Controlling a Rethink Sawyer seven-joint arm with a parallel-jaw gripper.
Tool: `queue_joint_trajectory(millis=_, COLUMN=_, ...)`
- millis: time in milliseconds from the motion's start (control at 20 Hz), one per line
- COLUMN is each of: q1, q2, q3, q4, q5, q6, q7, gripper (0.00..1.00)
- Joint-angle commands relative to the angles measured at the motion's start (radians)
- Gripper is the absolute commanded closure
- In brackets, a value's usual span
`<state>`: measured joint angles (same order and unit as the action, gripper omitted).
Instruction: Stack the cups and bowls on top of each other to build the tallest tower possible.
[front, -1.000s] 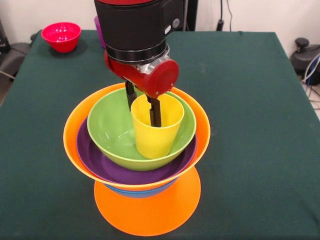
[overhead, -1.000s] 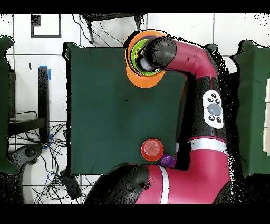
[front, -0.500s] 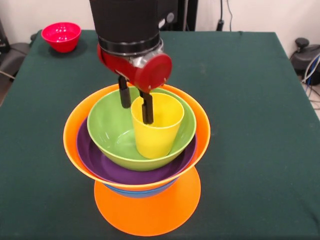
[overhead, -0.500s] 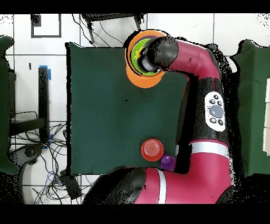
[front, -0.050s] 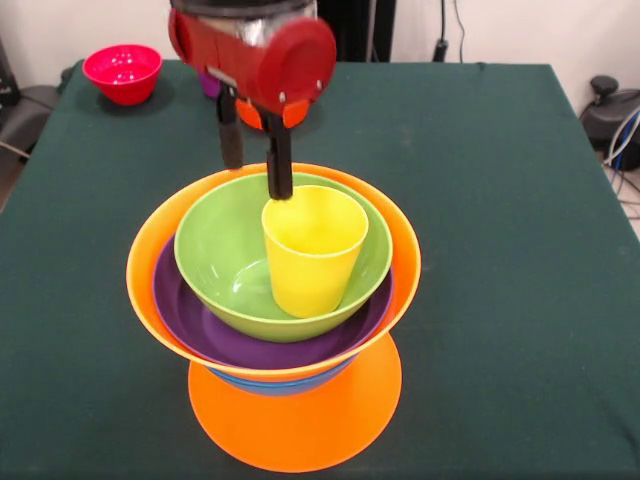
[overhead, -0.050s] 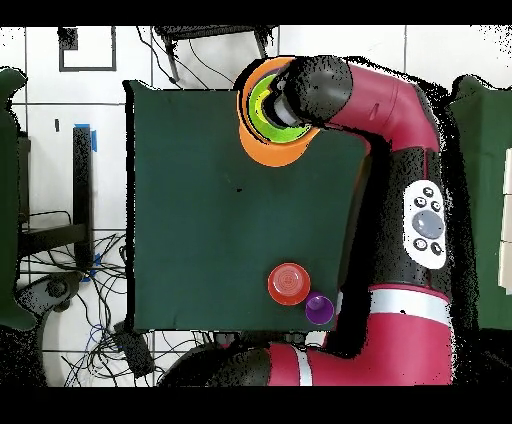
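The tower stands near the table's front edge: an upturned large orange bowl as base, then a blue bowl, a second large orange bowl, a wide purple bowl and a green bowl. A yellow cup stands upright in the green bowl. My gripper hangs open just above and behind the cup's rim, holding nothing. In the overhead view the arm covers much of the tower and hides the gripper.
A pink-red bowl sits at the far left corner; the bowl seen from overhead is another, orange-red one. The purple cup stands beside it; in the front view only a sliver of this cup shows behind the gripper.
The gripper has risen off the yellow cup's rim, which it straddled, and drawn back. The cup stays standing in the green bowl.
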<state>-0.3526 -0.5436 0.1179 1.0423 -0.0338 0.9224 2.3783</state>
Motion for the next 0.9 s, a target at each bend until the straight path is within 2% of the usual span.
queue_joint_trajectory(millis=50, q1=0.027, q2=-0.033, q3=0.016, q4=0.089, q5=0.016, q6=0.157, q7=0.026, gripper=0.0)
queue_joint_trajectory(millis=250, q1=0.018, q2=-0.052, q3=0.006, q4=0.105, q5=0.014, q6=0.179, q7=0.003, gripper=0.0)
queue_joint_trajectory(millis=600, q1=-0.032, q2=-0.123, q3=-0.024, q4=0.309, q5=-0.015, q6=0.093, q7=-0.063, gripper=0.0)
queue_joint_trajectory(millis=900, q1=-0.065, q2=-0.205, q3=-0.033, q4=0.397, q5=-0.036, q6=0.058, q7=-0.124, gripper=0.0)
